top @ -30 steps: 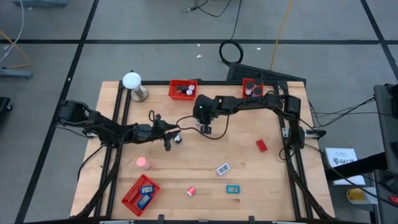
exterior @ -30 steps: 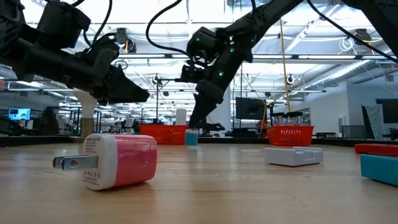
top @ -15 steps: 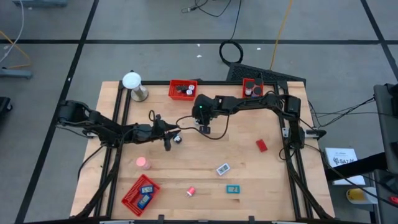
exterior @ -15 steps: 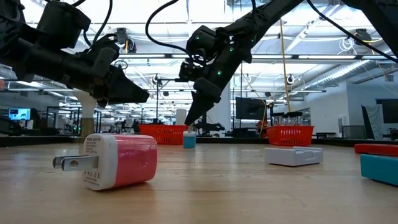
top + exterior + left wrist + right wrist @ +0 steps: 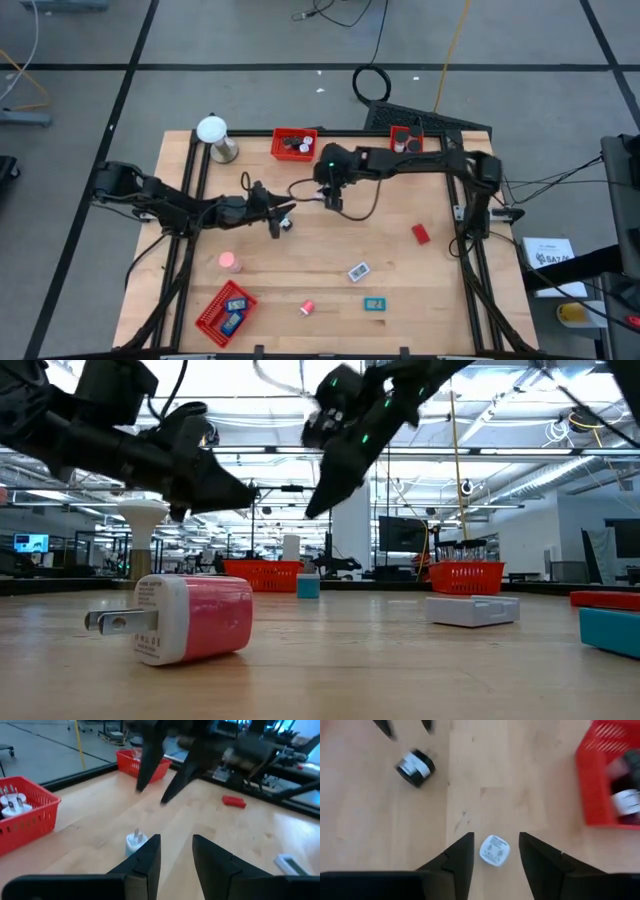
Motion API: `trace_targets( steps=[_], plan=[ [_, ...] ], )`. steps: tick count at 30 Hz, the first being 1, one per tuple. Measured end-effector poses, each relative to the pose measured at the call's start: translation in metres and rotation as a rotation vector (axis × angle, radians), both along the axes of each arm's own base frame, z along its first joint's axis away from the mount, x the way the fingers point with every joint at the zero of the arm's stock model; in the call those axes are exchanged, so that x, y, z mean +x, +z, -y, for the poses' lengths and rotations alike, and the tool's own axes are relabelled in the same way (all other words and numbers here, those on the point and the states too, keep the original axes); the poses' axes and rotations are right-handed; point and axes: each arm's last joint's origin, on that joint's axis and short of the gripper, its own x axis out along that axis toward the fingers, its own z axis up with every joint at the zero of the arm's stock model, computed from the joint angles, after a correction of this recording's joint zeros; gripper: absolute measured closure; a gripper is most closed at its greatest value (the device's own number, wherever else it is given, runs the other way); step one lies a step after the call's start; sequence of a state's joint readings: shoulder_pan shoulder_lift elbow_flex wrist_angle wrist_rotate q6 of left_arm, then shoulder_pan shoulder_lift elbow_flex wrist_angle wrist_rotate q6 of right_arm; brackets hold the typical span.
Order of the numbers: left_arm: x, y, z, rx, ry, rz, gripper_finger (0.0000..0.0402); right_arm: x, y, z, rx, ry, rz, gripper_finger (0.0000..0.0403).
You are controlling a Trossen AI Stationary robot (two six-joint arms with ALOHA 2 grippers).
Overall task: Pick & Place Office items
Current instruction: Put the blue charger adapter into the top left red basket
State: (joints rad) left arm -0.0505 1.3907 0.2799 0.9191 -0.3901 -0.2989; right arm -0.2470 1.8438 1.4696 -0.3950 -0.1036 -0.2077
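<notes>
The small white-and-blue plug (image 5: 494,850) stood on the wooden table (image 5: 400,270), released since a second earlier. The right gripper (image 5: 333,199) had risen off it, fingers parted and empty, the plug below the gap. The left gripper (image 5: 283,212), moderately open and empty, hovered near a black roll (image 5: 415,768). Red trays (image 5: 293,143) lined the table's far edge, with an open workshop behind.
</notes>
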Motion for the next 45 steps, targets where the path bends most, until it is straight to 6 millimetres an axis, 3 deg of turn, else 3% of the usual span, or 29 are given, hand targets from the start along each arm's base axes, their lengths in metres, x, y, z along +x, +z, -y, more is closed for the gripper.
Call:
trace_targets(
  steps=[3, 9, 14, 20, 27, 35, 39, 45],
  plan=[
    [0.01, 0.006, -0.004, -0.029, 0.024, -0.027, 0.0289, -0.025, 0.008, -0.006, 0.001, -0.009, 0.017, 0.0304],
    [0.036, 0.026, -0.012, -0.06, 0.071, -0.214, 0.0289, -0.079, -0.019, -0.026, 0.001, -0.116, 0.101, 0.0393],
    [0.055, 0.051, -0.019, -0.108, 0.131, -0.285, 0.0288, -0.12, -0.04, -0.048, 0.012, -0.209, 0.197, 0.0387],
    [0.081, 0.053, -0.026, -0.121, 0.161, -0.393, 0.0284, -0.153, -0.042, -0.058, 0.015, -0.201, 0.319, 0.04],
    [0.109, 0.041, -0.044, -0.229, 0.235, -0.519, 0.02, -0.172, -0.036, -0.06, 0.023, -0.211, 0.383, 0.0402],
    [0.135, 0.027, -0.062, -0.292, 0.217, -0.583, 0.0092, -0.176, -0.038, -0.061, 0.019, -0.208, 0.384, 0.0402],
    [0.144, 0.023, -0.064, -0.292, 0.219, -0.601, 0.0077, -0.176, -0.037, -0.061, 0.017, -0.206, 0.391, 0.0402],
    [0.143, 0.018, -0.077, -0.309, 0.254, -0.609, 0.0096, -0.176, -0.037, -0.061, 0.015, -0.2, 0.398, 0.0401]
  ],
)
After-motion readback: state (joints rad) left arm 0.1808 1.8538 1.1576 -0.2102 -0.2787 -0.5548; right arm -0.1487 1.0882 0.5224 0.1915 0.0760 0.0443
